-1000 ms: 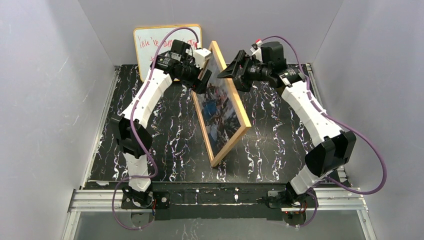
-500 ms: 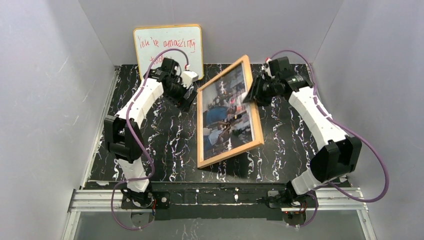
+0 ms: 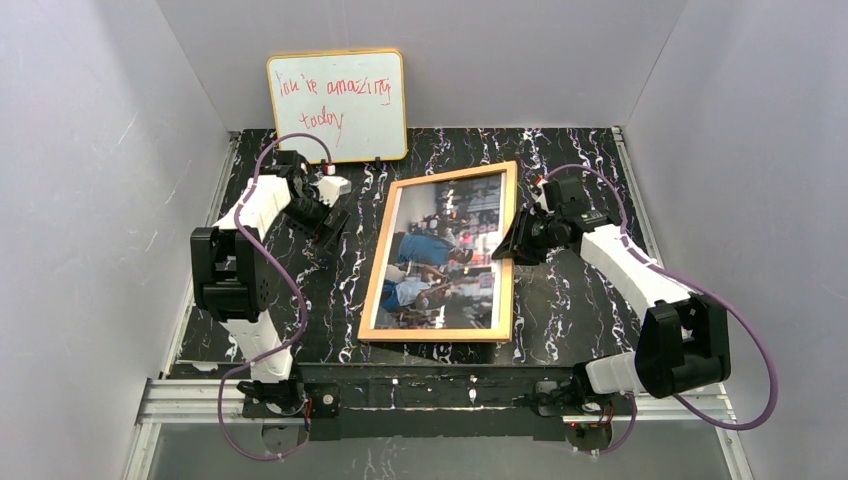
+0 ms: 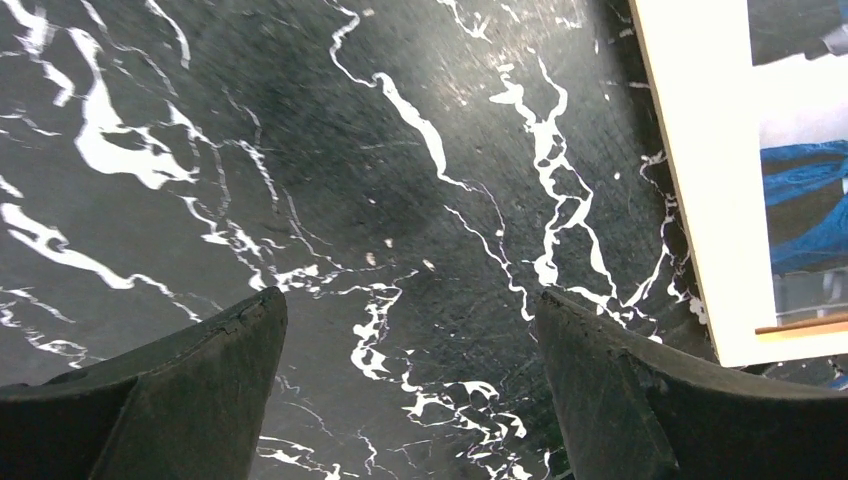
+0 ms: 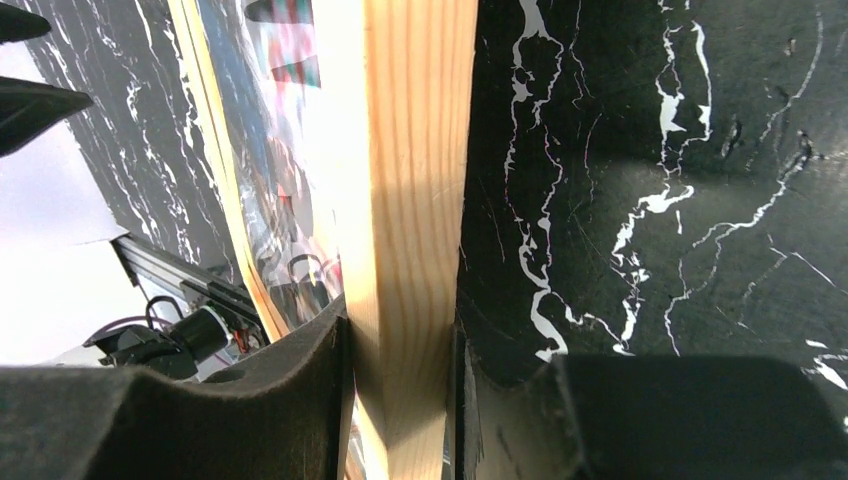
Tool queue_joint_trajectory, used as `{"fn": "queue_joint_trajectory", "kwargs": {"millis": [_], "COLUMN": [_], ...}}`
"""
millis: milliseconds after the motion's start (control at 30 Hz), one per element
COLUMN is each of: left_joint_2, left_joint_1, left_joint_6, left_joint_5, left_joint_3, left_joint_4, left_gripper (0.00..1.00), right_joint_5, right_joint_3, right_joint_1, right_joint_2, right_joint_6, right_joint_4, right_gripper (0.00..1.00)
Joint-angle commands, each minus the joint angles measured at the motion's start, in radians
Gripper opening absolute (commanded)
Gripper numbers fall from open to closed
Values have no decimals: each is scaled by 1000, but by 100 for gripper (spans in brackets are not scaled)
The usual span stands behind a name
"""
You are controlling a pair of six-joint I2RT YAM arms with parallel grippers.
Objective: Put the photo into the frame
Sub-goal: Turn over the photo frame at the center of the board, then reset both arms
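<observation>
The golden-wood frame (image 3: pixel 380 260) is tilted face up, its right side held above the black marbled table. The photo (image 3: pixel 440 255) of people in blue and white shows inside it behind the pane. My right gripper (image 3: pixel 507 245) is shut on the frame's right rail; in the right wrist view the wood rail (image 5: pixel 415 150) sits pinched between my right gripper's (image 5: pixel 400 340) pads, with the photo (image 5: pixel 280 150) seen at a slant. My left gripper (image 3: pixel 335 225) is open and empty, left of the frame. In the left wrist view it (image 4: pixel 408 298) hangs over bare table, the frame's pale edge (image 4: pixel 700 200) at the right.
A yellow-rimmed whiteboard (image 3: pixel 337 100) with red handwriting leans on the back wall behind the left arm. Grey walls close in the left, right and back. An aluminium rail (image 3: pixel 440 395) with the arm bases runs along the near edge.
The frame, standing on edge between both grippers a second ago, has tipped down to a face-up tilt. My left gripper let go and drew back left; the right came down and has shut on the rail.
</observation>
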Motion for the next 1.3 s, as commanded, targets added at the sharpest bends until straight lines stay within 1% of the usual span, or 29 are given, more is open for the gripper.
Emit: {"fn": "queue_joint_trajectory", "kwargs": {"millis": [0, 67, 133, 333, 400, 433, 533, 633, 700, 767, 867, 900, 967, 1000, 1067, 1133, 1167, 1233, 1267], "left_joint_2": [-83, -97, -109, -133, -142, -148, -171, -196, -216, -229, -245, -250, -253, -256, -261, -263, -261, -247, -238], "left_joint_1": [11, 16, 21, 33, 68, 76, 90, 109, 118, 122, 123, 124, 124, 124, 124, 124, 124, 122, 122], "left_joint_6": [49, 36, 17, -43, -65, -76, -112, -147, -181, -243, -338, -360, -388, -411, -456, -530, -553, -580, -582], "left_joint_5": [57, 55, 54, 54, 52, 48, 21, 23, 20, -7, -45, -47, -13, -1, 11, -21, -38, -58, -68], "left_joint_3": [-51, -79, -110, -205, -238, -255, -291, -313, -328, -347, -404, -434, -517, -560, -652, -745, -789, -877, -909], "left_joint_4": [2, 28, 60, 175, 214, 236, 296, 341, 381, 440, 569, 616, 739, 805, 973, 1149, 1231, 1417, 1477], "left_gripper": [93, 97, 98, 98, 98, 98, 98, 98, 98, 98, 98, 98, 98, 98, 98, 98, 98, 98, 98], "right_joint_5": [-38, -25, -9, 92, 122, 124, 157, 202, 249, 330, 450, 514, 718, 831, 927, 1025, 1078, 1093, 1093], "right_joint_3": [-60, -89, -109, -141, -143, -143, -133, -124, -102, -72, -64, -61, -63, -92, -186, -270, -294, -304, -320], "right_joint_1": [-12, -16, -24, -40, -47, -52, -54, -55, -58, -65, -103, -120, -141, -142, -143, -142, -146, -159, -161], "right_joint_2": [-4, 14, 38, 96, 114, 128, 149, 145, 141, 126, 62, 39, 0, -18, -58, -65, -53, -3, 11], "right_joint_6": [-13, -26, -26, -20, -12, -10, -17, -20, -26, -38, -64, -65, -44, -58, -197, -309, -320, -301, -303], "right_joint_4": [179, 206, 228, 274, 278, 278, 257, 241, 203, 161, 163, 171, 191, 237, 430, 607, 649, 667, 692], "right_gripper": [35, 35, 36, 45, 49, 54, 76, 98, 99, 99, 99, 99, 99, 99, 99, 99, 99, 99, 99]}}
